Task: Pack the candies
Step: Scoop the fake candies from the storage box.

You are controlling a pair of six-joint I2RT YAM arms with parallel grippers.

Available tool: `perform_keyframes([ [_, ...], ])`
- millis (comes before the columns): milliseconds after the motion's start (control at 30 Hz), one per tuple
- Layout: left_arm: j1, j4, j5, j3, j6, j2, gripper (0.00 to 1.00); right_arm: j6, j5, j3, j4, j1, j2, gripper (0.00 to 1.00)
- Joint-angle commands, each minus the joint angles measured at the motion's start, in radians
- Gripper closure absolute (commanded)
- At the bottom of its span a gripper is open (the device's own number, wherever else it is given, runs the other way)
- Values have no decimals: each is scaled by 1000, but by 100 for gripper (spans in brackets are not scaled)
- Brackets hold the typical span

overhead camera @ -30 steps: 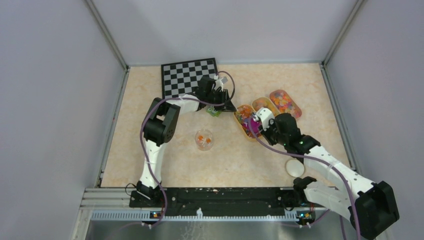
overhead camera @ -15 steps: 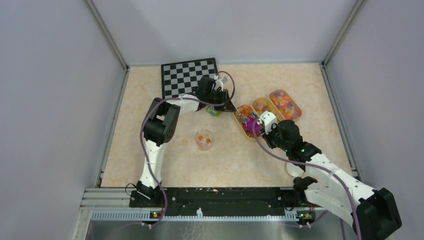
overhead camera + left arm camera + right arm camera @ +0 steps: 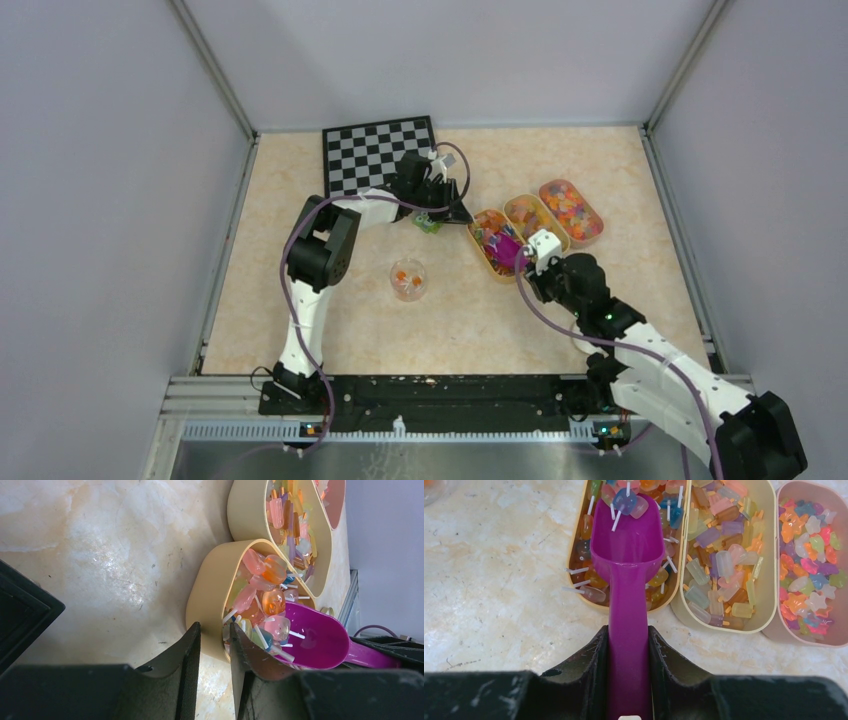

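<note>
Turning a little since a second ago, the right arm has kept the scoop (image 3: 508, 243) in the left tray (image 3: 474, 236). From above, a cup (image 3: 408, 279) stands well apart, presumably for filling. Left wrist view: the left claw (image 3: 214, 630) seems to pinch the tray's rim, steadying it against the digging. The right wrist view shows the right claw (image 3: 628, 637) clamped on the handle and a few candies (image 3: 626, 502) in the bowl, the rest filling three trays
</note>
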Motion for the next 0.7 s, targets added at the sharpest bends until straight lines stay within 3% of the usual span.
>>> perform_keyframes([
  [0, -8, 13, 22, 27, 7, 4, 67, 38, -7, -28, 125, -1, -12, 100],
  [667, -8, 7, 17, 26, 10, -3, 65, 17, -33, -72, 182, 4, -83, 100],
])
